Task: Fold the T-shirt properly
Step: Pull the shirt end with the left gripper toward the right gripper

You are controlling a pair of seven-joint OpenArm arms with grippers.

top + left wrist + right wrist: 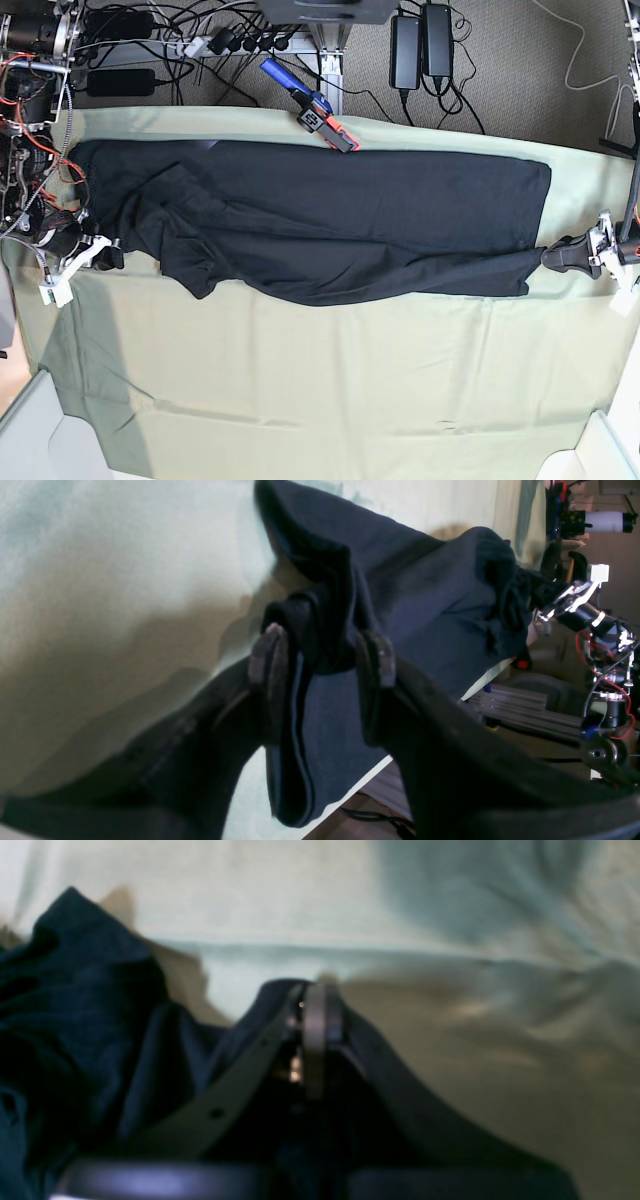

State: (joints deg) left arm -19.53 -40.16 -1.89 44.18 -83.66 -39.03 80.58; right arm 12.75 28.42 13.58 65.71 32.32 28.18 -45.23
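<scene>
Fabric fills the gap between the two dark fingers of my left gripper point(320, 655): in the left wrist view they are part open over a thick bunched fold of the black T-shirt point(425, 595), which hangs in layers below the pads and stretches away beyond them. In the base view that gripper point(565, 257) sits low at the table's right edge, pointing inward, part open at the near right corner of the shirt, with the corner drawn out to a point. My right gripper point(315, 1035) is seen blurred in its own wrist view; its fingers stand pressed together with dark cloth draped over and around them, so I record it as clamped on the shirt point(85, 1005). In the base view it point(100, 255) lies at the left edge, low and angled inward, at the crumpled end of the garment. The T-shirt point(330, 215) lies stretched lengthwise between my two grippers across the far half of the pale green cloth point(330, 390), flat and smooth on the right, wrinkled and folded over on the left. Only its plain black side shows. No lettering or label is legible in any view.
</scene>
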